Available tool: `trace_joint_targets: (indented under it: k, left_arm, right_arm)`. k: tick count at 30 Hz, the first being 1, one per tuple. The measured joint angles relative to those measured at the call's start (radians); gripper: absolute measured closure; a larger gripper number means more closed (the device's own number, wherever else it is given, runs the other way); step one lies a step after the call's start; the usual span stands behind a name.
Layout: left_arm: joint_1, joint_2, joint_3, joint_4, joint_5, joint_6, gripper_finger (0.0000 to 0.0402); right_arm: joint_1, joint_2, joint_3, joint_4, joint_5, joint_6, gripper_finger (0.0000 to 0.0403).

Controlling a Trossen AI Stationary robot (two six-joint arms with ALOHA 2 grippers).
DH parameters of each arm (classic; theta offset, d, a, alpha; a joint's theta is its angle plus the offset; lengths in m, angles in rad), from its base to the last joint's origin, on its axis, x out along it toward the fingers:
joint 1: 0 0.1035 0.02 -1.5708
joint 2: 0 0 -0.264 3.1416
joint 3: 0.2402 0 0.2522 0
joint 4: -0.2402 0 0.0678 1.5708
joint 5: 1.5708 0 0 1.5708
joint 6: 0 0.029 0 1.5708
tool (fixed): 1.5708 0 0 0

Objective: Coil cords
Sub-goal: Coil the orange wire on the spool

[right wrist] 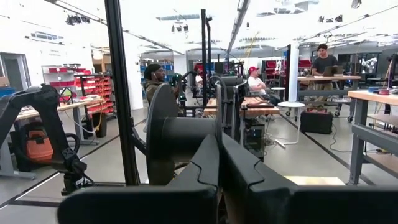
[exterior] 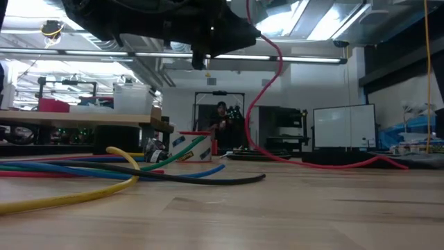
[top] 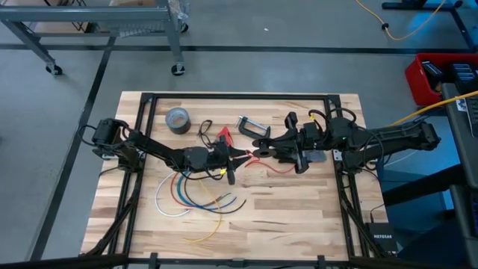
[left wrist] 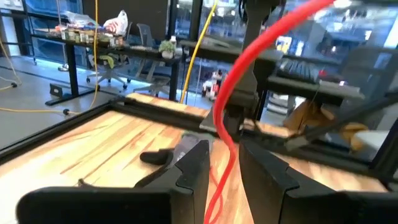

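Note:
The thin red wire (left wrist: 219, 109) runs through the narrow gap of my left gripper (left wrist: 224, 162), which stands slightly open and level above the table's middle (top: 245, 155). From there the wire climbs toward my right gripper (top: 259, 151). In the low view it hangs in a curve (exterior: 277, 66), and its lower end (exterior: 326, 164) lies on the tabletop. My right gripper (right wrist: 219, 146) is shut on the small black spool (right wrist: 180, 140), held high over the table facing the left gripper. My left gripper has the red wire (left wrist: 216, 186) passing between its two fingers, across them; whether the fingers touch it I cannot tell. My right gripper comes level from the table's right side. Its shut fingertips meet at one flange (right wrist: 229, 106) of the spool and hide the place of contact. The spool is lifted clear, its axis across the fingers.
A fanned bundle of white, red, blue, green and yellow wires (top: 194, 198) lies near the left arm. Behind the grippers are a grey tape roll (top: 178, 119), a red cone-shaped piece (top: 224, 135) and a clamp (top: 252, 127). People show in the room beyond.

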Motion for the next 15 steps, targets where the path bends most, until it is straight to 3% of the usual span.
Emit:
trace_joint_targets:
  k: [15]
  left_arm:
    - [0.001,0.000,0.011,0.015,0.018,0.015,0.0320]
  right_arm:
    - [0.000,0.004,0.000,0.007,0.001,-0.024,0.0398]
